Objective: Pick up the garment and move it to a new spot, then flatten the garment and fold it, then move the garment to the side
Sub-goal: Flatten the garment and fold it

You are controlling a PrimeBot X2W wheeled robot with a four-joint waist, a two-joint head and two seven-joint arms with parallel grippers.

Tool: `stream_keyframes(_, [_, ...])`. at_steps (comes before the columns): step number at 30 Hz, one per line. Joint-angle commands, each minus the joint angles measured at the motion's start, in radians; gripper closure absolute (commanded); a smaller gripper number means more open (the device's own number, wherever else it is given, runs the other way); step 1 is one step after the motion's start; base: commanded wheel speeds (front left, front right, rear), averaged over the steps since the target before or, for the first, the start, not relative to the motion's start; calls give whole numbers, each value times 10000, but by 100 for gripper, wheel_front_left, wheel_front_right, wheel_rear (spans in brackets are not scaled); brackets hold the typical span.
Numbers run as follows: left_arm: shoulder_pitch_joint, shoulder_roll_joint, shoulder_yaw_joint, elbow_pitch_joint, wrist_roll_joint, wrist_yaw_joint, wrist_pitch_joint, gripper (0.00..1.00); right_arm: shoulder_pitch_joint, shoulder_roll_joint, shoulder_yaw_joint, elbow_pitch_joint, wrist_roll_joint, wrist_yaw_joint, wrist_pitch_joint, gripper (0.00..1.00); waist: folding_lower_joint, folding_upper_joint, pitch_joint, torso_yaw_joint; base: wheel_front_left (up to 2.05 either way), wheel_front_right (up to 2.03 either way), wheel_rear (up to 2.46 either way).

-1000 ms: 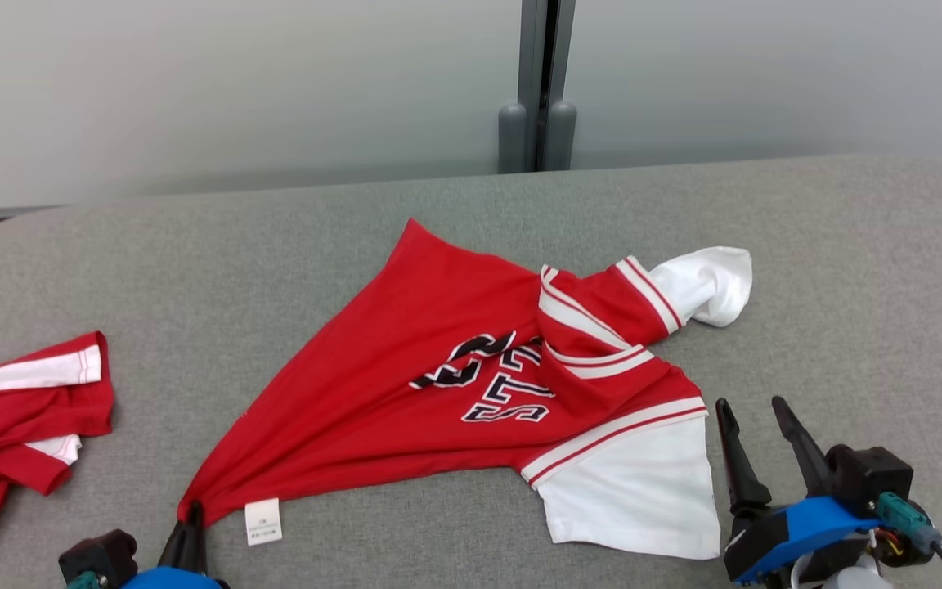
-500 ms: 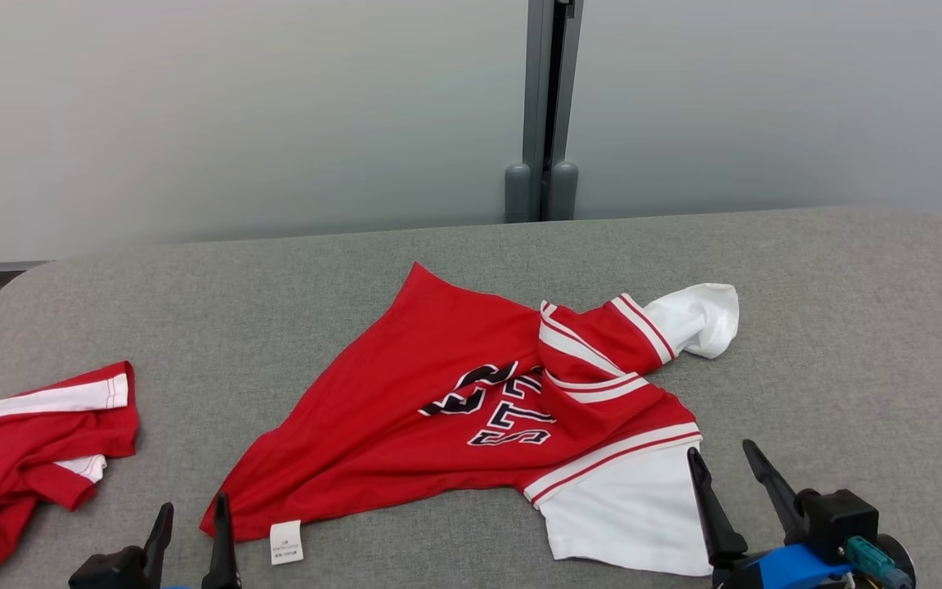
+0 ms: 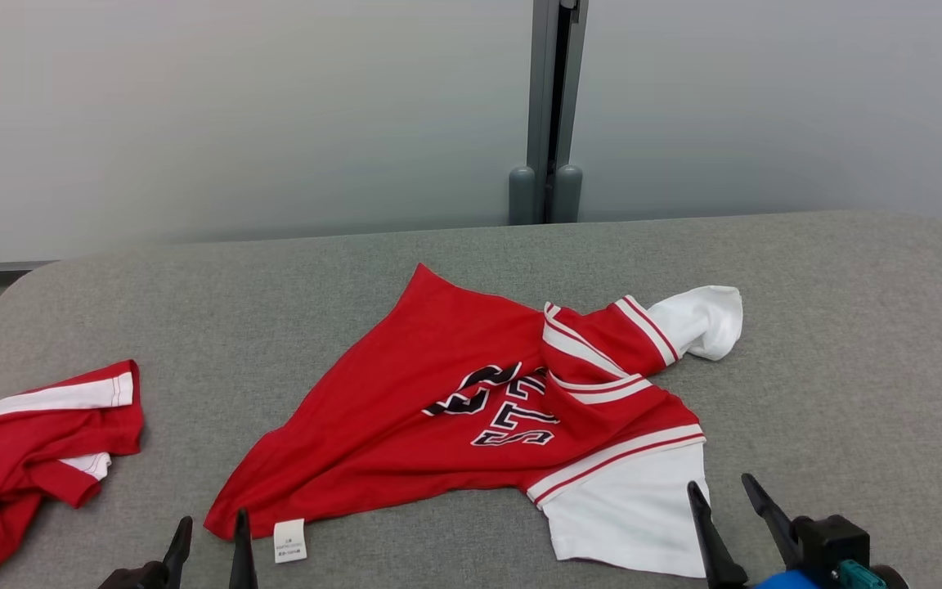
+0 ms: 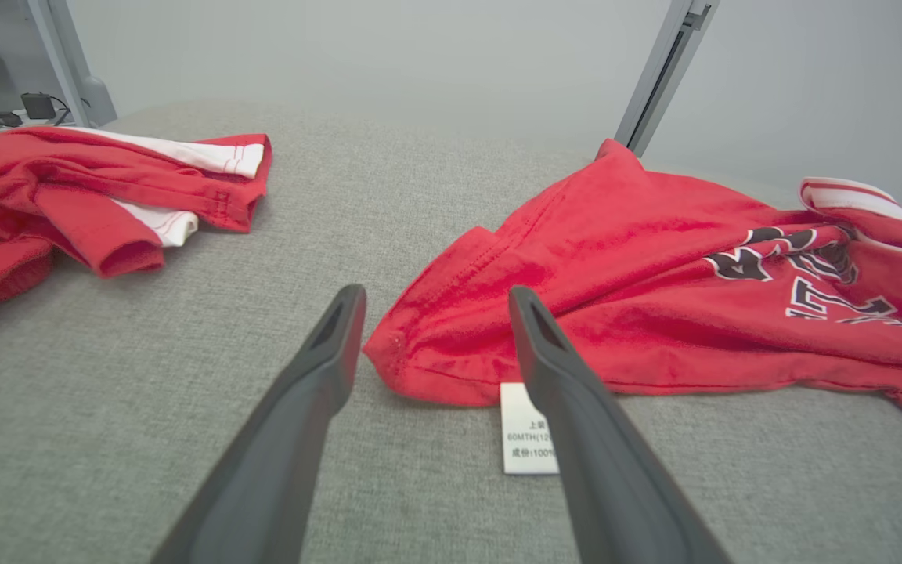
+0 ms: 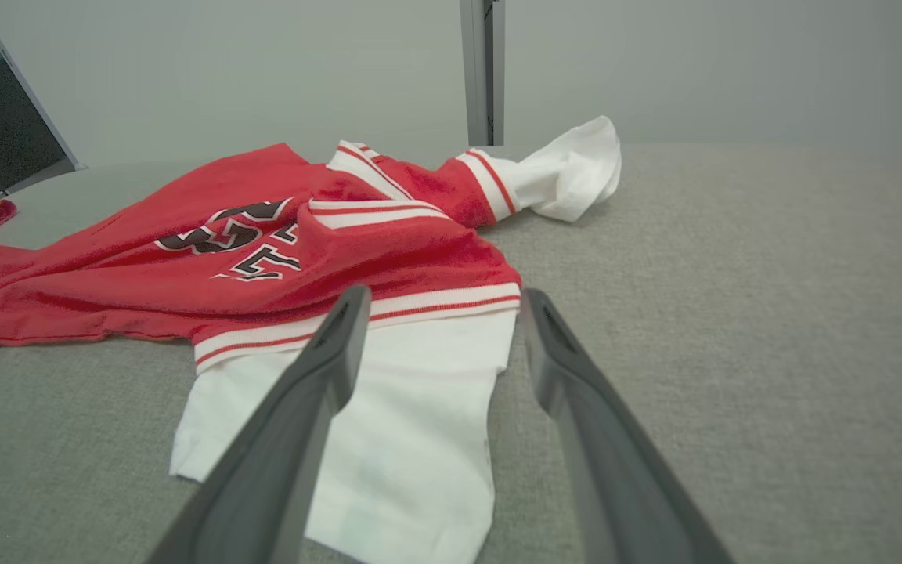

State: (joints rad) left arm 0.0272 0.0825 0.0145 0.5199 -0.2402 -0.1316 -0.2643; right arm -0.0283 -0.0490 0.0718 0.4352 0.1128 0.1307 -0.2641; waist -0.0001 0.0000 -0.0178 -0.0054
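Observation:
The garment [image 3: 438, 409] is a red jersey with white sleeves and dark lettering, lying rumpled on the grey table [image 3: 847, 327]. Its red hem corner [image 4: 435, 352] and white label [image 4: 525, 431] lie just beyond my left gripper [image 3: 211, 523], which is open and empty at the bottom left. My right gripper [image 3: 720, 495] is open beside the near white sleeve [image 3: 634, 523]. In the right wrist view that sleeve [image 5: 388, 439] lies under and between the open fingers [image 5: 318, 376]. The far sleeve [image 3: 704, 319] is bunched up.
A second red and white garment [image 3: 21, 442] lies crumpled at the table's left edge, also in the left wrist view [image 4: 67, 204]. A grey post [image 3: 549, 106] stands behind the table against a pale wall. Bare grey surface stretches to the right.
My left gripper has let go of the jersey's hem corner and opened, drawing back a little. The head camera has tilted up, so the whole scene sits lower in view.

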Motion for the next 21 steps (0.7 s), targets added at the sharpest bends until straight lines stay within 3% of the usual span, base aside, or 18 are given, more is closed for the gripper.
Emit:
stream_keyframes(1, [47, -25, -57, 33, -28, 17, -2, 0, 157, -37, -66, 282, -19, 1, -3, 0, 1, 0, 29, 20, 0, 0, 0])
stream_keyframes(16, [-116, 180, -497, 264, -417, 17, -2, 0, -218, 4, 498, 3616, 417, 2, 81, 0, 1, 0, 379, 415, 0, 0, 0])
stream_keyframes(17, [-135, 190, -495, 258, -429, 17, -1, 0, -220, 3, 501, 3803, 454, 2, 93, 21, 1, 0, 398, 415, 0, 0, 0])
stream_keyframes(18, [-148, 202, -497, 253, -463, 17, -1, 0, -237, 3, 508, 3955, 495, 1, 121, 71, 1, 0, 413, 409, 0, 0, 0])
stream_keyframes(19, [-157, 213, -498, 247, -481, 17, -1, 0, -278, 5, 551, 4090, 584, 1, 143, 100, 1, 0, 423, 401, 0, 0, 0])
stream_keyframes(21, [-169, 220, -488, 250, -503, 17, -1, 0, -360, 21, 531, 4217, 814, 2, 144, 100, 1, 0, 438, 372, 0, 0, 0])
